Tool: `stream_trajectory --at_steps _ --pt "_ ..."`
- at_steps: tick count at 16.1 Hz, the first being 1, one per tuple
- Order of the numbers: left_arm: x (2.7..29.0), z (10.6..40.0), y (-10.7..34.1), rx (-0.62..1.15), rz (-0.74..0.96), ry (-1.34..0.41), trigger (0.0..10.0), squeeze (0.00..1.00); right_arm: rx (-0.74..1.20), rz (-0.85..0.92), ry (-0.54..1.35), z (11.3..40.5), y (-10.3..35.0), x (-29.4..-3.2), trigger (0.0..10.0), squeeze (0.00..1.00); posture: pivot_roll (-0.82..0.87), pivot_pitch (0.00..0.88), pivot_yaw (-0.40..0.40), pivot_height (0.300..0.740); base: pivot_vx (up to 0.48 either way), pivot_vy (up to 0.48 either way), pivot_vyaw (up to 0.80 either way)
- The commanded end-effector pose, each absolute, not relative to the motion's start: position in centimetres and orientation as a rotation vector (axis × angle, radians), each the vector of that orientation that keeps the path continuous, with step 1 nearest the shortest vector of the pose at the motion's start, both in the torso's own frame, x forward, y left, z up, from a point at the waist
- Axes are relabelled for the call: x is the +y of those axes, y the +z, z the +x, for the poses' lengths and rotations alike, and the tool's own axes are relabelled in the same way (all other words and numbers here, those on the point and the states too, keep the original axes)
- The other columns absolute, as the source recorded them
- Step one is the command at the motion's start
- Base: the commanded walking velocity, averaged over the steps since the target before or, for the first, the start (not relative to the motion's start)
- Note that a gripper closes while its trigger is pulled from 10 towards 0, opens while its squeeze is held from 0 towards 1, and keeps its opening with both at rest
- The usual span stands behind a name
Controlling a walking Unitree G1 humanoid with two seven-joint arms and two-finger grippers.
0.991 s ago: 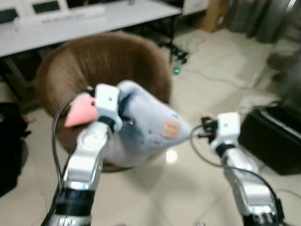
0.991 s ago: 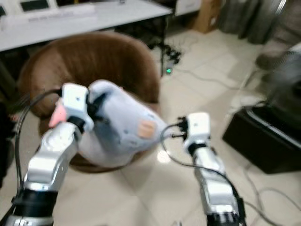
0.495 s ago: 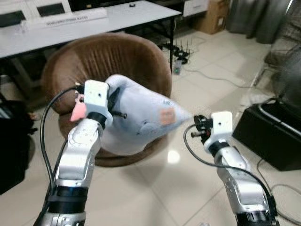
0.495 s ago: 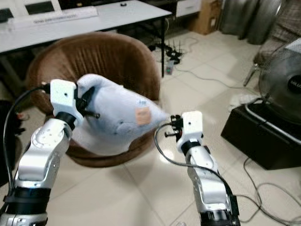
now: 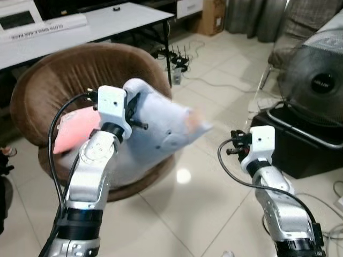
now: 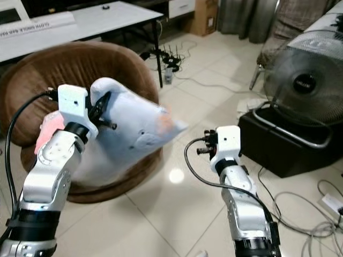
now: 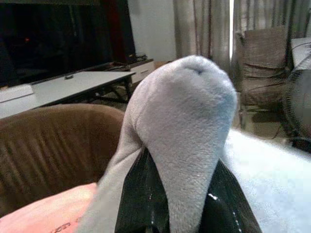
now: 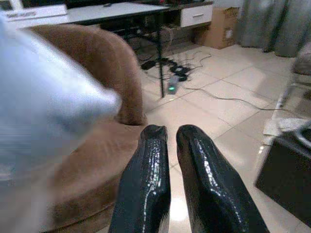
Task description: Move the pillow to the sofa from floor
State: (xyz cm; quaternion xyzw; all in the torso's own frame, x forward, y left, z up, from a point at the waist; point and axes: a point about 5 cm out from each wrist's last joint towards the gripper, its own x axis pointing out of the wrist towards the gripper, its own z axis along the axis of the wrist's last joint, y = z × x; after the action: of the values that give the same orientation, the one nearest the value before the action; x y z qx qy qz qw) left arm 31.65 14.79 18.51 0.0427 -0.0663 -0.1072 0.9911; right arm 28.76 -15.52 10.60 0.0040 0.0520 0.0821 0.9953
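Observation:
A light grey-blue pillow [image 5: 161, 128] hangs in the air over the seat of the round brown sofa chair [image 5: 64, 69]. My left gripper [image 5: 136, 115] is shut on a fold of the pillow's top; in the left wrist view the grey fabric [image 7: 184, 126] bulges between the black fingers [image 7: 138, 204]. My right gripper [image 5: 231, 145] is held out above the tiled floor, to the right of the pillow's free corner and apart from it. Its two fingers [image 8: 146, 174] lie together with nothing between them.
A white table [image 5: 107, 21] stands behind the sofa chair, with cables [image 5: 179, 56] on the floor beside it. On the right are a big fan [image 5: 316, 80] on a black base [image 5: 300, 152] and a cardboard box [image 5: 211, 16] further back.
The camera has turned, so the scene shifted left. The pillow's free corner, close to the right gripper before, now hangs apart from it. The separate pink cushion shows more, on the chair.

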Motion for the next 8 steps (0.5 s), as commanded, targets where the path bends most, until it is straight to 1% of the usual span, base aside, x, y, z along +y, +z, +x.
stream_trajectory --at_steps 1,8 --pt "15.42 31.65 20.20 -0.215 0.097 -0.196 10.0 0.00 0.097 0.018 0.195 29.07 10.83 -14.61 10.0 0.00 -0.01 0.000 0.061 0.740 0.480 0.000 0.00" --pt "15.60 31.71 20.23 -0.216 0.098 -0.198 10.0 0.00 0.098 0.010 0.193 29.13 10.75 -14.58 10.0 0.00 -0.01 0.000 0.062 0.740 0.480 0.000 0.00"
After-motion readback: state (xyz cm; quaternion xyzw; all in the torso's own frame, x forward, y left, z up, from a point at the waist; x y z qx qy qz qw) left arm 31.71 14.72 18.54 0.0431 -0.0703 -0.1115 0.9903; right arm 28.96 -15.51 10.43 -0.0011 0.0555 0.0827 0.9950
